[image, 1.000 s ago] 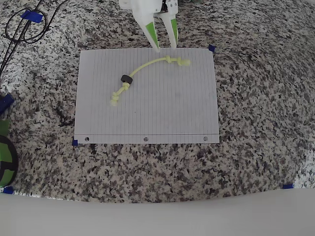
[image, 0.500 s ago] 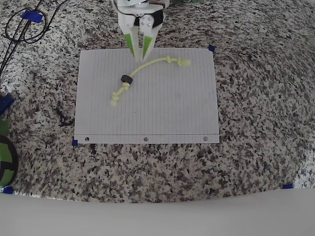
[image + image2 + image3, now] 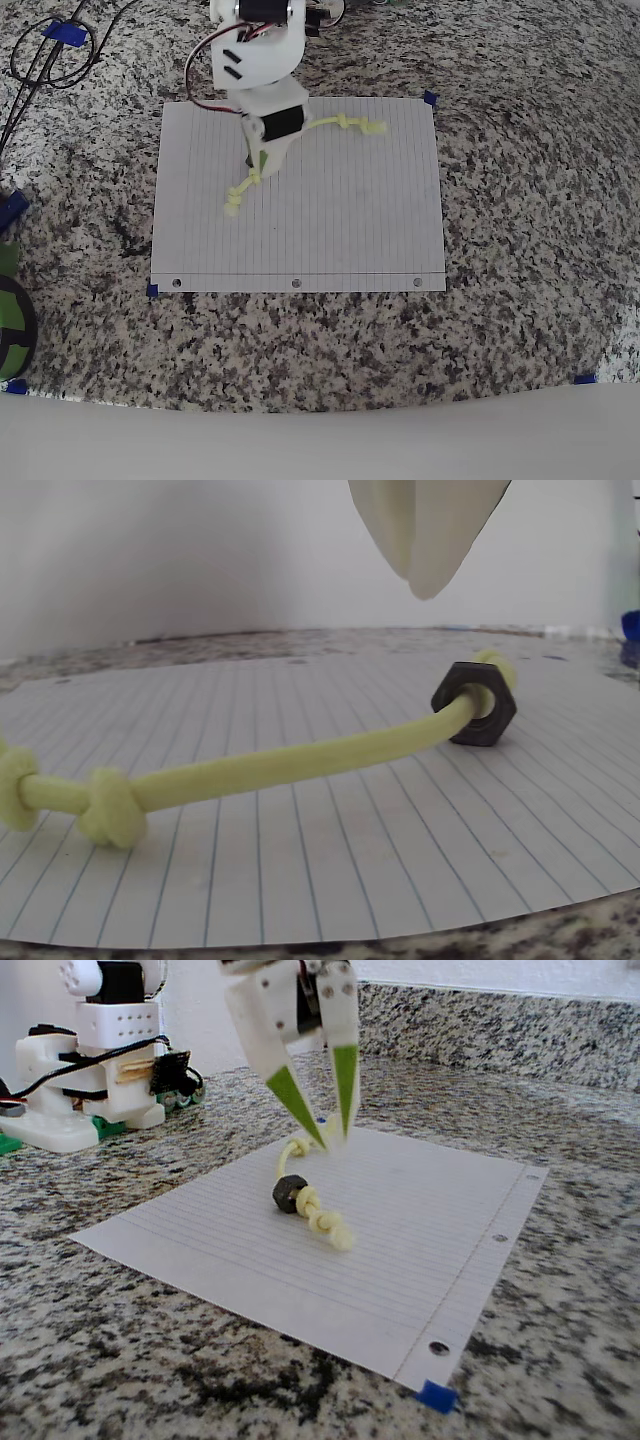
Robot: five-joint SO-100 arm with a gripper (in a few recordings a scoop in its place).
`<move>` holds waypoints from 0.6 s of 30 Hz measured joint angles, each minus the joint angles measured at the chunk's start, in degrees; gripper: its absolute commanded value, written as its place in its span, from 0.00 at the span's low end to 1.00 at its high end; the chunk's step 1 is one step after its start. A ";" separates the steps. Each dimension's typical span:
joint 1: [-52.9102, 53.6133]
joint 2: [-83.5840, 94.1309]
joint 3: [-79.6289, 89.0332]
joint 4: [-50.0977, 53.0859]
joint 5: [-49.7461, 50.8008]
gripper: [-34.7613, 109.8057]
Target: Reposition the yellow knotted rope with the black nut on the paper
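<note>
Hand (image 3: 333, 1140) hangs over the paper (image 3: 340, 220), fingers slightly parted with a narrow gap between the green tips in the fixed view; nothing held, tips above the sheet and not touching the rope. In the wrist view the two pale finger (image 3: 440, 540) tips sit almost together at the top, clear above the cord.

Yellow knotted rope (image 3: 335, 122) lies curved on the paper's upper half in the overhead view: one knotted end near the top right of the sheet, the other knotted end (image 3: 236, 200) lower left, middle hidden under the arm. Black nut (image 3: 475, 703) is threaded on the cord, standing on edge on the paper, just beside the knot at that end; in the fixed view the black nut (image 3: 290, 1193) sits just below and left of the fingertips.

The paper lies flat on the speckled granite desk (image 3: 520, 250), punched holes (image 3: 296, 284) along its near edge. Blue tape pieces (image 3: 429, 98) mark corners. Black cables (image 3: 45, 55) coil at the overhead view's upper left, well apart from the sheet.
</note>
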 measured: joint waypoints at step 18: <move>2.81 -19.60 -14.33 2.11 -7.82 0.24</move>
